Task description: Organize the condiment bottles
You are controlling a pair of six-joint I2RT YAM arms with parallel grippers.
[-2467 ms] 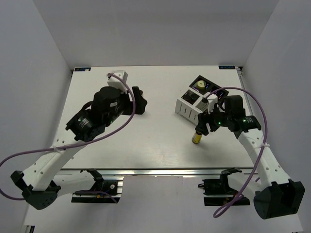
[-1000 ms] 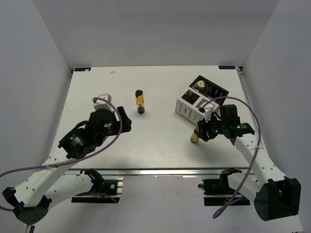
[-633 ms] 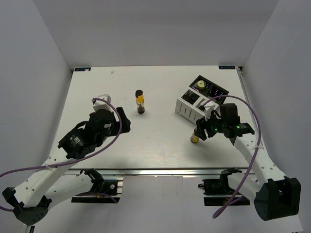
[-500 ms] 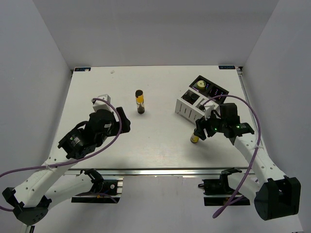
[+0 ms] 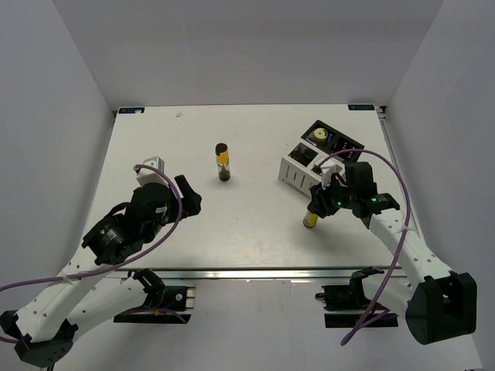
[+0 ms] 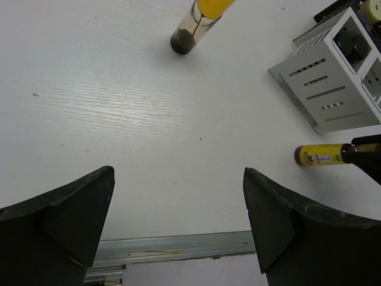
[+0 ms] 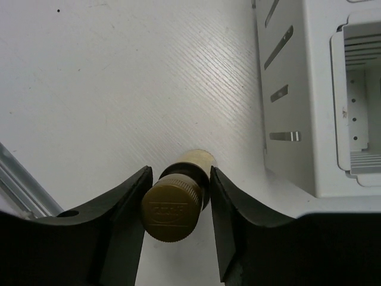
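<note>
The amber-yellow bottle stands tilted on the table in front of the rack; it also shows in the left wrist view. My right gripper is shut on its dark neck, with the gold cap between the fingers. The slim yellow bottle with black cap stands alone mid-table, also in the left wrist view. The squat cream jar sits at the black box. A dark thing sits in a rack compartment. My left gripper is open and empty over the near-left table.
The white slatted rack stands at the right, close behind the held bottle; it also shows in the right wrist view. The black box with lights is behind it. The table's metal front rail lies under my left fingers.
My left arm has pulled back toward the near left, away from the slim yellow bottle. My right gripper has come down and closed on the amber-yellow bottle.
</note>
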